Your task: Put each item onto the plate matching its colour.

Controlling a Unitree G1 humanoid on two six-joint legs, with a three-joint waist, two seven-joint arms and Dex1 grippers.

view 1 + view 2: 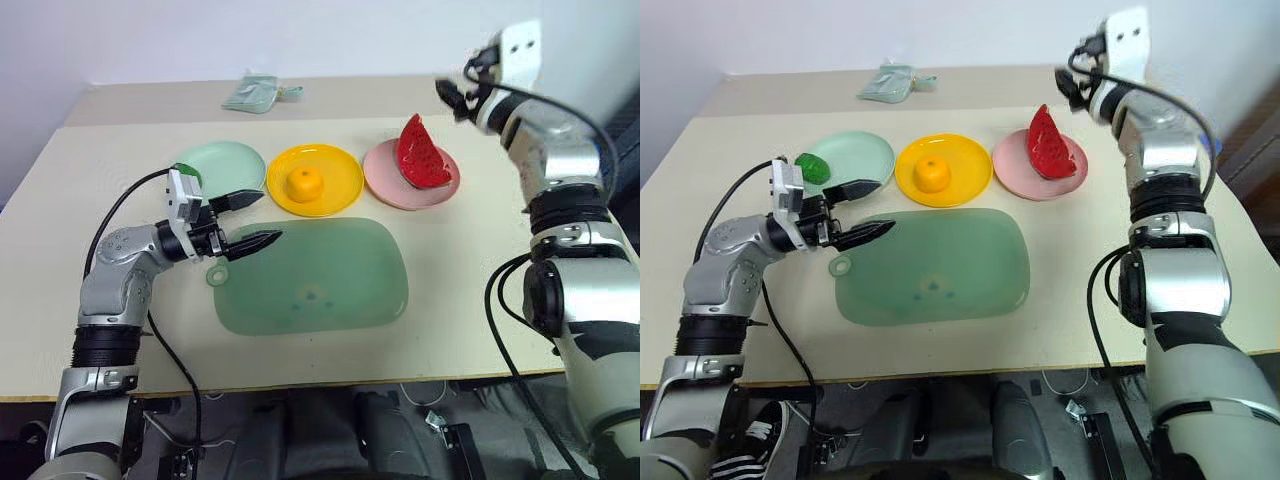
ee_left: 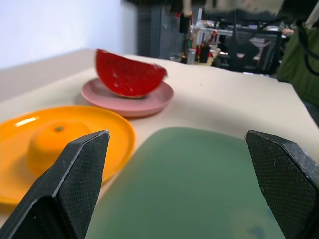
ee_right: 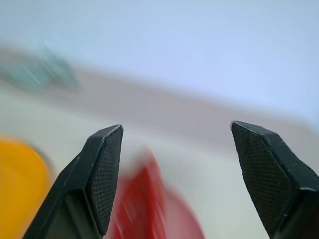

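Landmark for all positions: the large pale green translucent mat (image 1: 315,277) with a handle hole, lying flat on the beige tabletop (image 1: 90,180).

My left gripper (image 1: 248,221) hovers at the mat's left edge, its two black fingers spread wide with nothing between them; one fingertip (image 1: 268,239) sits over the mat's far-left corner.

Beyond the mat's far-left corner: round mint green plastic plate (image 1: 225,160). The dark green bumpy leafy ball (image 1: 812,167) rests on that plate's left rim, partly hidden behind my left wrist.

Beyond the middle of the mat's far edge: round bright yellow plastic plate (image 1: 335,183), with the round toy orange (image 1: 304,184) at its centre.

Beyond the mat's far-right corner: round pink plastic plate (image 1: 385,178), touching or nearly touching the yellow one. The red watermelon wedge with black seeds (image 1: 421,155) stands on it, rind side down.

My right gripper (image 3: 174,164) is raised well above and beyond the mat's far-right side, past the pink plate. Fingers apart, empty.

Far behind the mat, near the table's back edge: a small crumpled pale green pouch (image 1: 257,91).
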